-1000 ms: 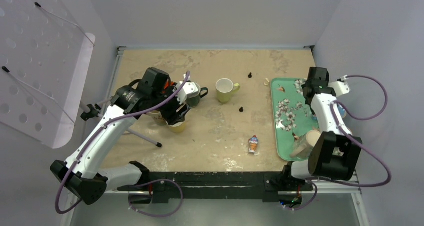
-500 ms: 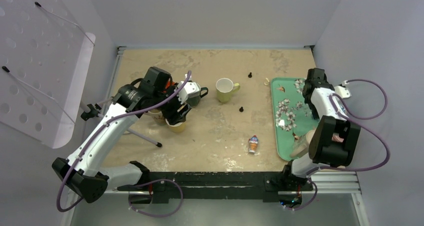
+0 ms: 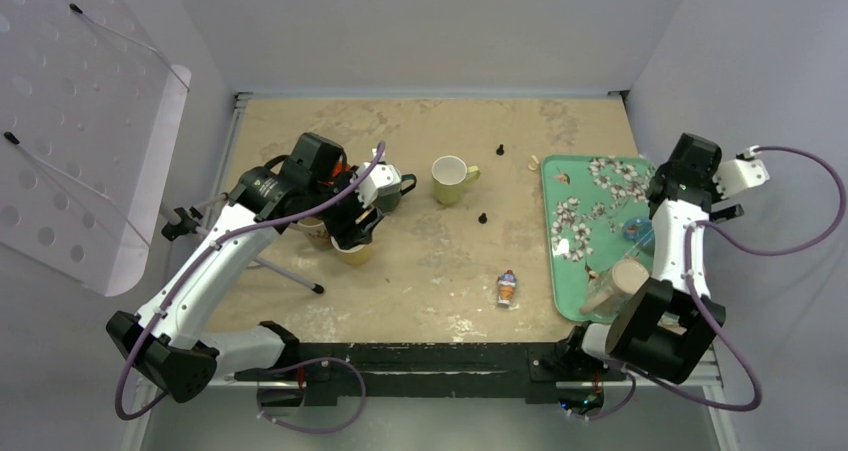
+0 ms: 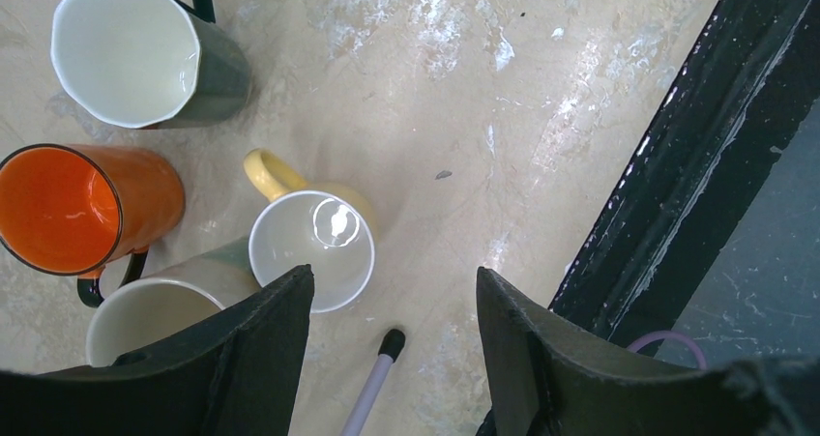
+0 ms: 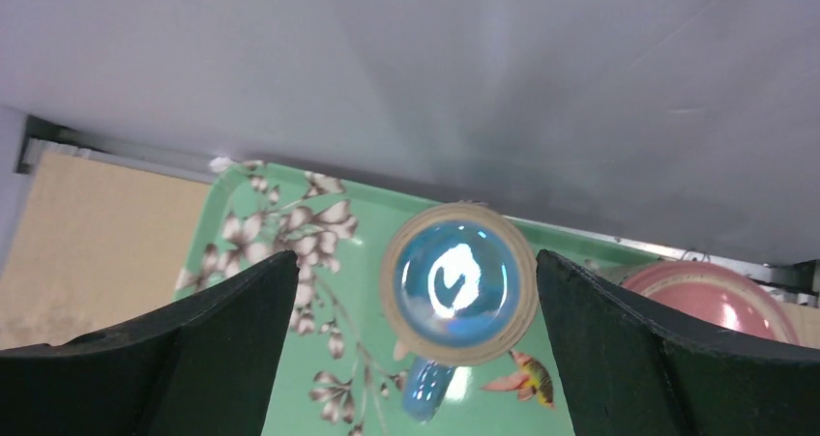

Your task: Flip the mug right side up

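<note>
A blue mug (image 5: 454, 281) with a beige ring on top stands on the green flowered tray (image 5: 280, 262). The face turned up looks like its glazed base, and its blue handle points left. It shows small in the top view (image 3: 637, 233). My right gripper (image 5: 416, 262) hangs above it, open wide and empty, one finger on each side. In the top view the right gripper (image 3: 672, 189) is at the tray's (image 3: 575, 196) right edge. My left gripper (image 4: 395, 274) is open and empty above an upright yellow mug (image 4: 311, 247).
Upright dark green (image 4: 126, 49), orange (image 4: 63, 209) and cream (image 4: 145, 320) mugs cluster by the left gripper (image 3: 352, 226). A grey rod (image 4: 377, 373) lies there. A yellow-green mug (image 3: 452, 179) stands mid-table. A pinkish mug (image 3: 620, 281) is at the tray's near end. A small wrapper (image 3: 508, 288) lies nearby.
My right arm has moved its wrist up and a little farther right at the tray's right side, above the blue mug. The left arm has barely moved.
</note>
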You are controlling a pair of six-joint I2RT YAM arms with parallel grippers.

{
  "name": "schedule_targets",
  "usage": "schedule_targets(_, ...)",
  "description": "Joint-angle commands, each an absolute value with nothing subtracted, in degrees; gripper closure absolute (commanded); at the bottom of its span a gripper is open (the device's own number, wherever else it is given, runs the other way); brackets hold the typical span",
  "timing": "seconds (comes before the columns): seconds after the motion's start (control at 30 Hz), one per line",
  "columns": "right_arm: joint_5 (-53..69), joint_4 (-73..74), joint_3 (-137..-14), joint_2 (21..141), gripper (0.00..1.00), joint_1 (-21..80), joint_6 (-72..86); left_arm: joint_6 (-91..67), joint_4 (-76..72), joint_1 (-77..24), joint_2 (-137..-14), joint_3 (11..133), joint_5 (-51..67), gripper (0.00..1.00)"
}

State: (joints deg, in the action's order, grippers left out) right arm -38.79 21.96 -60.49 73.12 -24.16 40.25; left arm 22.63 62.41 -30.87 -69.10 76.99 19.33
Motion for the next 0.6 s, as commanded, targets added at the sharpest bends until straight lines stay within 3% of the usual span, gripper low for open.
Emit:
schedule_targets(0.0, -35.59, 18.5, -60.46, 77.08, 0.03, -26.96, 34.56, 24.28, 62.52, -30.61, -67.99, 76.75, 20.88, 0.34)
schedule_targets(0.27, -28.51, 14.4, -58.2, 82.77, 0.05, -27.77, 31.15, 24.56, 62.56, -30.59, -67.84, 76.73, 20.94, 0.33)
schedule_targets(0.57, -9.52, 5.87, -52.89, 82.19, 0.13, -26.02, 25.54, 25.11, 62.34, -30.6, -67.77, 76.55, 20.94, 0.34)
